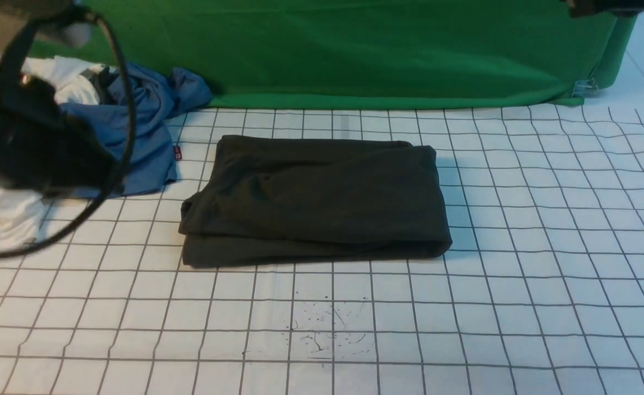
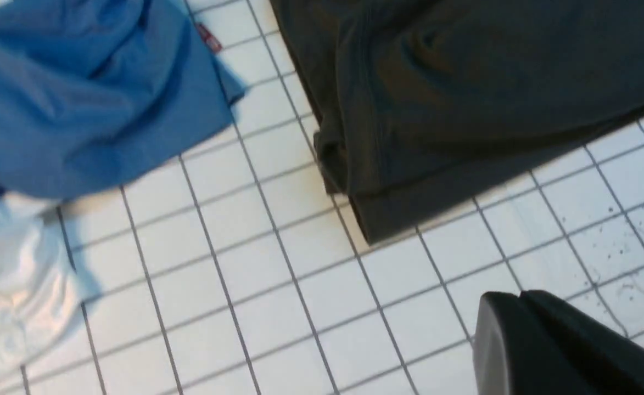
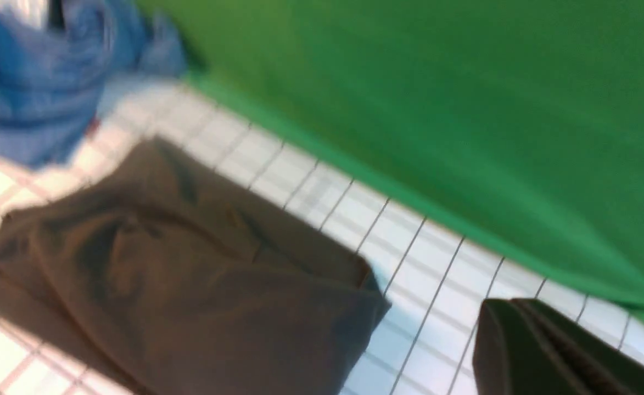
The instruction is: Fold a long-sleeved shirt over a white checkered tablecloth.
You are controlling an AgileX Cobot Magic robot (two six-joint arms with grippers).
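Observation:
The long-sleeved shirt (image 1: 313, 200) lies folded into a dark rectangle in the middle of the white checkered tablecloth (image 1: 547, 247). In the left wrist view the shirt (image 2: 464, 93) shows one folded corner, and my left gripper (image 2: 519, 299) hangs above bare tablecloth (image 2: 245, 274) beside it, shut and holding nothing. In the right wrist view the shirt (image 3: 179, 274) looks blurred, and my right gripper (image 3: 511, 307) hovers shut and empty over the tablecloth (image 3: 437, 285) near the green backdrop. In the front view, the left arm (image 1: 20, 137) looms at the left edge.
A blue garment (image 1: 140, 126) and a white garment (image 1: 3, 214) lie heaped at the far left. The green backdrop cloth (image 1: 382, 49) hangs along the back edge. A patch of dark ink specks (image 1: 327, 329) marks the tablecloth in front of the shirt.

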